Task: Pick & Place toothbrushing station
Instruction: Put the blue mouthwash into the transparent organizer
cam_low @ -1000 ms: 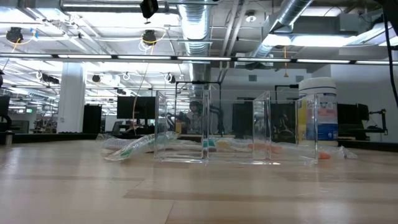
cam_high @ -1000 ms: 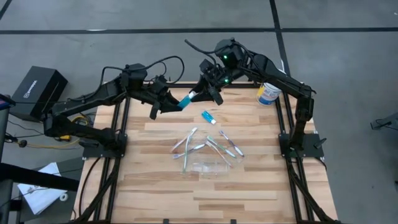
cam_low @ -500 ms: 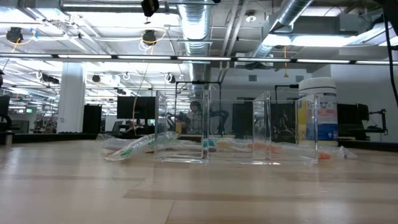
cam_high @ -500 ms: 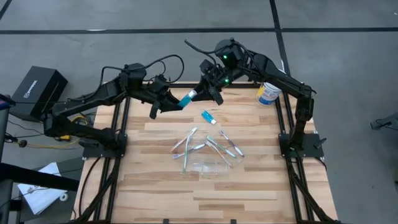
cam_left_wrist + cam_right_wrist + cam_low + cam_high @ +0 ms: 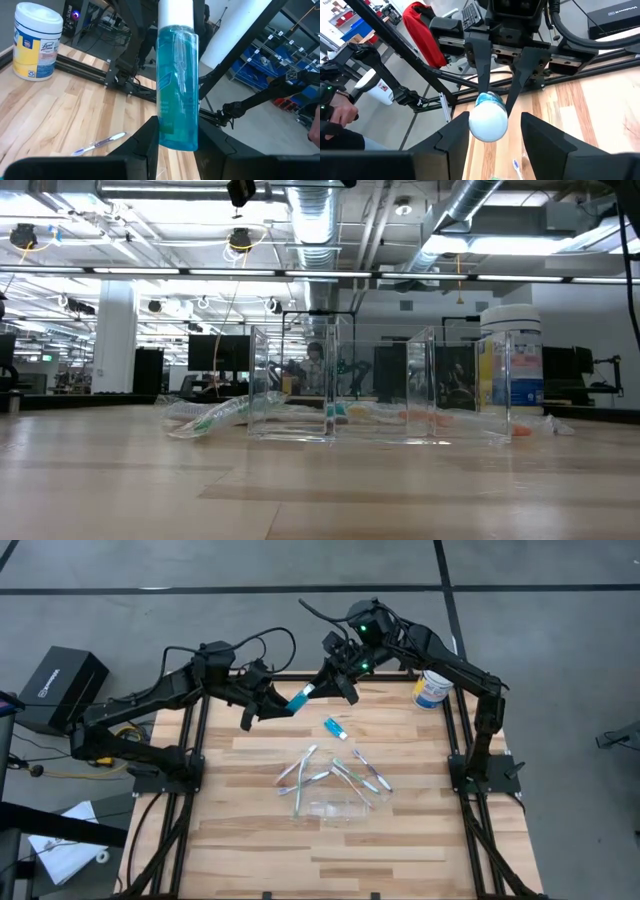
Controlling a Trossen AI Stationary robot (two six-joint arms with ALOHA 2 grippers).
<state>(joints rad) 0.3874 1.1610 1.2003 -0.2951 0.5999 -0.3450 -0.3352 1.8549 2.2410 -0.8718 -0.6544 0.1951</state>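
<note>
The table (image 5: 400, 850) is pale wood planks in a black frame, with both arms reaching in over its far edge. A white tub (image 5: 432, 690) with a blue and yellow label stands at the far right corner; it shows again in the left wrist view (image 5: 34, 41) and, behind the container, in the low view (image 5: 511, 360).

The left gripper (image 5: 281, 706) hangs above the far left part of the table and is clamped on the flat end of a teal tube (image 5: 301, 698), which points up and to the right toward the other arm. In the left wrist view the tube (image 5: 178, 95) stands between the two dark fingers (image 5: 145, 145), its white cap uppermost. The right gripper (image 5: 334, 681) is at the tube's cap end. In the right wrist view its fingers (image 5: 455, 135) stand either side of the white cap (image 5: 488, 121) with a gap showing on the right side, so they are not pressed on it.

The clear container (image 5: 338, 809) lies near the table's middle, toward the near side; in the low view it (image 5: 340, 385) sits between the camera and the brushes. Several toothbrushes (image 5: 335, 774) are scattered just beyond it. A second teal tube (image 5: 336, 728) lies flat on the table beyond the brushes, below the grippers.
</note>
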